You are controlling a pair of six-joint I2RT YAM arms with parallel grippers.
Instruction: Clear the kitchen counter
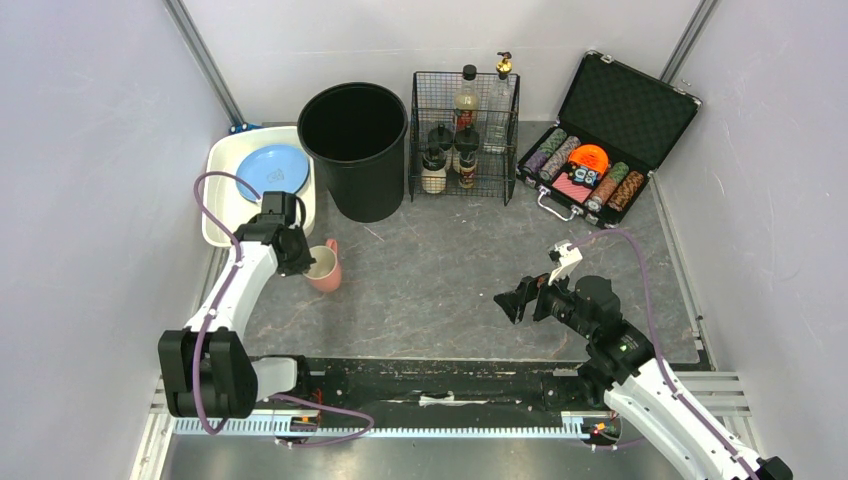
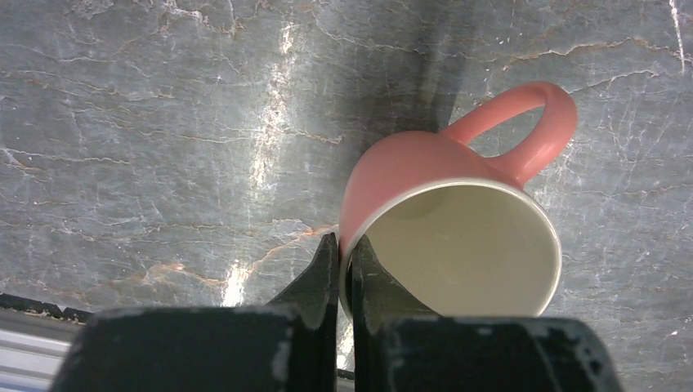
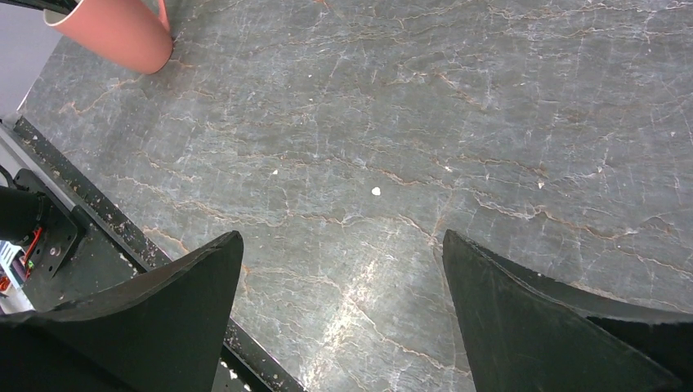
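Note:
A pink mug [image 1: 326, 267] with a cream inside stands on the kitchen counter [image 1: 450, 290] at the left. My left gripper [image 1: 300, 262] is shut on the mug's rim. In the left wrist view one finger sits outside the pink wall and the other inside the mug [image 2: 458, 204], pinching the rim at the left gripper [image 2: 347, 249]; the handle points away. My right gripper [image 1: 512, 300] hangs open over bare counter [image 3: 409, 122] at the right, nothing between its fingers [image 3: 196, 294]. The mug [image 3: 114, 33] shows at the top left of the right wrist view.
A white tray [image 1: 222, 200] holding a blue plate [image 1: 272, 170] lies at the back left. Behind stand a black bin [image 1: 356, 150], a wire basket [image 1: 462, 140] of bottles and an open case of poker chips [image 1: 595, 150]. A black rail [image 1: 450, 375] runs along the near edge.

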